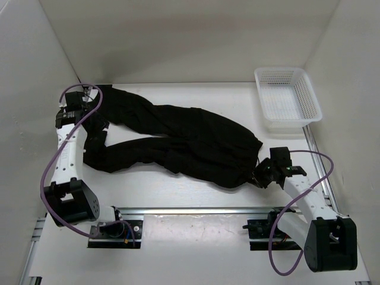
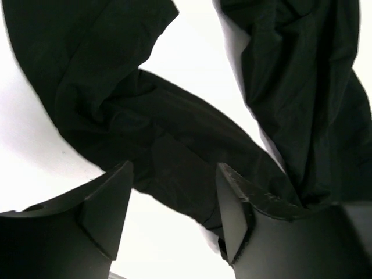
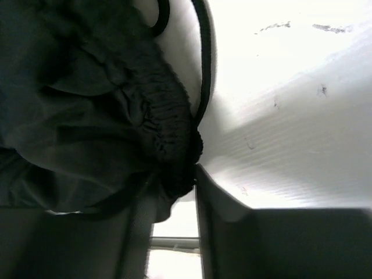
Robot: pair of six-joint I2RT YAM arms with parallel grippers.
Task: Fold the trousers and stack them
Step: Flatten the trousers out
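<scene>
Hanging over the left part of the table (image 1: 196, 199), the left gripper (image 1: 94, 127) is pointing down at the leg ends of the black trousers (image 1: 196, 142). Its jaws are standing wide apart. In the left wrist view the fingers (image 2: 107, 203) are framing a wrinkled band of leg fabric that is running slantwise under the gap. Whether the pads are touching the cloth I cannot tell.

The trousers are lying flat across the middle of the table. The two legs are stretching leftward with a bare sliver of table showing between them, one reaching toward the far-left corner and the other bending along the nearer side. Right of centre the legs are joining into a broader, rumpled seat, which is tapering to the waist at the near right.

There the right gripper (image 1: 260, 176) is opening at the waist. In the right wrist view its jaws are standing narrow, opening at the gathered elastic waistband (image 3: 168, 133), while a thin black drawstring (image 3: 203, 70) is looping out onto the white surface beside it. A white mesh basket (image 1: 309, 95) is sitting in the far-right corner, near the waist end but not touching it.
</scene>
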